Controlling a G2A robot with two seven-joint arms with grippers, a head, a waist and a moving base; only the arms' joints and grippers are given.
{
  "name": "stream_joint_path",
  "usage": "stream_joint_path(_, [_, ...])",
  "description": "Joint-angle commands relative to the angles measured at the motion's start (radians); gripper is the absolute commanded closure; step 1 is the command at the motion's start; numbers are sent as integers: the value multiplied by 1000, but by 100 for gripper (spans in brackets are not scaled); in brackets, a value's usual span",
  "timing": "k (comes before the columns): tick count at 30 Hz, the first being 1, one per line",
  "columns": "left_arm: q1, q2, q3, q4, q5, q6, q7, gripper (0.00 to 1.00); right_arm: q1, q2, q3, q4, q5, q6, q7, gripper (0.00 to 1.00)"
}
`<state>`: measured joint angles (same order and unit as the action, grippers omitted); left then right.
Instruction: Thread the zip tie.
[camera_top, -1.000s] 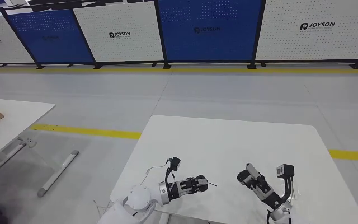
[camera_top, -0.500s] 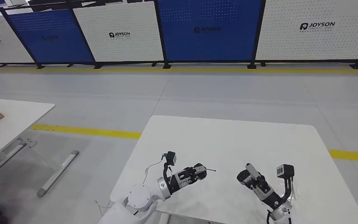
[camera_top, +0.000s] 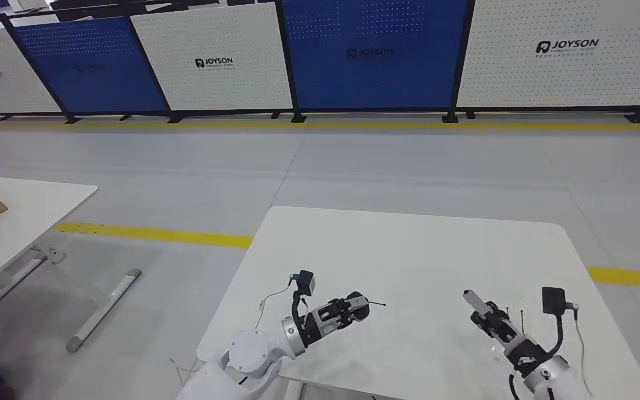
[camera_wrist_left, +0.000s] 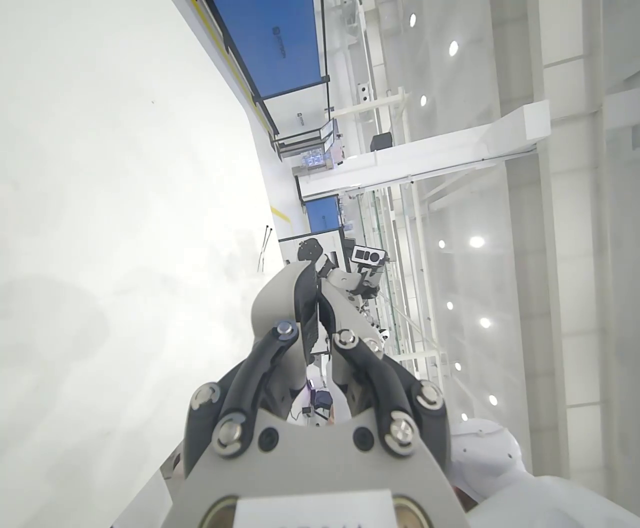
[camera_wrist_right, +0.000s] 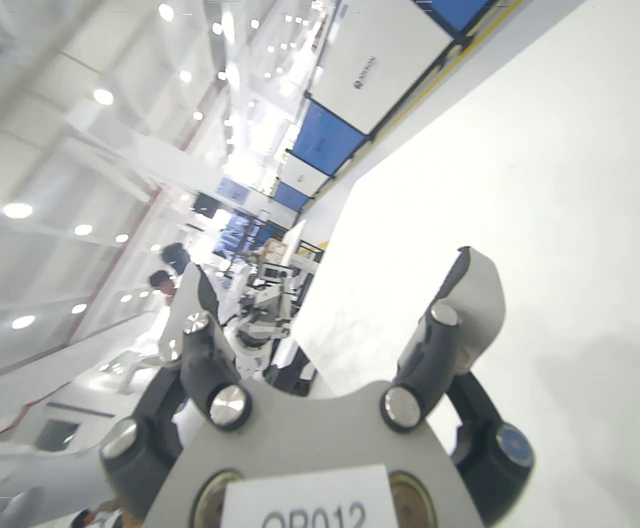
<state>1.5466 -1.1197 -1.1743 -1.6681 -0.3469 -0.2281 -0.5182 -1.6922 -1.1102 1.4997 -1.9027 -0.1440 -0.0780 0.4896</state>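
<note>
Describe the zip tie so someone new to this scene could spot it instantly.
On the white table, find the left end effector near the robot-side edge, clamped shut. The zip tie is the thin black strip poking from its tips toward the right end effector, which is open and empty.

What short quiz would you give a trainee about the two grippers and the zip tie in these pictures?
1. True or false: the right gripper is shut on the zip tie.
2. The fingers of the left gripper are: A) wide open; B) shut; C) resting flat on the table.
3. Fill in: in the top view, the zip tie sticks out from the ____ gripper.

Key: 1 false, its fingers are spread apart with nothing between them; 2 B; 3 left.
</note>
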Motion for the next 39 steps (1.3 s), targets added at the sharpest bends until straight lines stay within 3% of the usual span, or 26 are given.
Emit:
stream_joint_path(1, [0, 0, 0, 0, 0, 0, 0, 100, -1, 0, 16, -23, -8, 49, -18, 0])
stream_joint_path(13, [0, 0, 0, 0, 0, 0, 0, 100, -1, 0, 16, -23, -8, 49, -18, 0])
stream_joint_path(15, [0, 0, 0, 0, 0, 0, 0, 100, 3, 3, 16, -27, -62, 61, -5, 0])
stream_joint_path(17, [0, 0, 0, 0, 0, 0, 0, 100, 17, 11, 26, -43, -144, 77, 67, 0])
stream_joint_path(23, [0, 0, 0, 0, 0, 0, 0, 100, 120, 43, 83, -82, -362, 235, 414, 0])
stream_joint_path(28, [0, 0, 0, 0, 0, 0, 0, 100, 205, 56, 35, -63, -559, 333, 569, 0])
stream_joint_path(30, [0, 0, 0, 0, 0, 0, 0, 100, 239, 56, -1, -53, -623, 371, 584, 0])
stream_joint_path(39, [0, 0, 0, 0, 0, 0, 0, 100, 239, 56, -1, -53, -623, 371, 584, 0])
